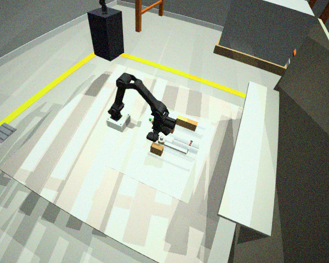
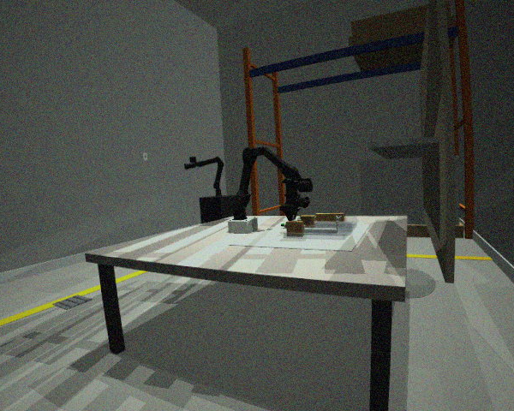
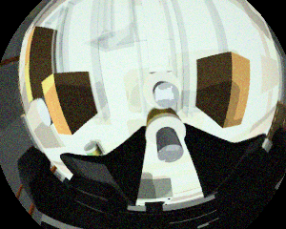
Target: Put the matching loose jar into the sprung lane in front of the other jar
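While bent steeply down, arm [image 1: 147, 97] — gripper [image 3: 164, 153] clamps jar [image 3: 169, 143].

The hand [image 3: 165, 172] holds a jar [image 3: 169, 144] before the lane's jar [image 3: 165, 93], between two blocks [image 3: 222, 88].

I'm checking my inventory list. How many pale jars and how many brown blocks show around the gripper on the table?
Pale jars: 2, the held jar in the gripper and the jar ahead
Brown blocks: 3, the right block, the left block and the far-left block
Total: 5
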`<state>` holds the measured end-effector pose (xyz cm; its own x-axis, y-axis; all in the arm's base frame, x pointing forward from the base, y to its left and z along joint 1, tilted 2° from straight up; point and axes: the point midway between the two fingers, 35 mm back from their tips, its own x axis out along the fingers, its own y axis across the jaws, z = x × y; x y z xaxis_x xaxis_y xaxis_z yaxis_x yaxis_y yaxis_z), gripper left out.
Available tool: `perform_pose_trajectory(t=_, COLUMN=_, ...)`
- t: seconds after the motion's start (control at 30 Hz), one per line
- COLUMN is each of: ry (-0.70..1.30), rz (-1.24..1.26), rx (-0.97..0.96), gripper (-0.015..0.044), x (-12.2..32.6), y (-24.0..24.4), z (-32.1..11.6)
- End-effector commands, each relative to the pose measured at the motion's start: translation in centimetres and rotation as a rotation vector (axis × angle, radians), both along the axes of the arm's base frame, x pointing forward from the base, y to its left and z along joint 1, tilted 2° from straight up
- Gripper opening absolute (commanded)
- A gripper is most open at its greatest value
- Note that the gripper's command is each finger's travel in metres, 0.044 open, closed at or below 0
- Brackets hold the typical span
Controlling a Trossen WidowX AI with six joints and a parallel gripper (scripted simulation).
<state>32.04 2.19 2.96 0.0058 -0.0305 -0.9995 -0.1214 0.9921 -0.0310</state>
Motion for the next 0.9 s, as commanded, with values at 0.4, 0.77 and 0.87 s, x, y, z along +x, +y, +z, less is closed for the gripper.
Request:
perform_pose_trajectory(t=0.4, ry=-0.030, rz=0.001, rx=0.001, gripper=0.0000, x=1.46, y=0.17, z=0.53)
perform_pose_trajectory(t=0.77, ry=-0.030, rz=0.001, rx=0.001, gripper=0.0000, x=1.87, y=0.22, z=0.66)
perform_pose_trajectory(t=0.87, ry=-0.031, rz=0.001, rx=0.001, gripper=0.0000, x=1.98, y=0.24, z=0.70)
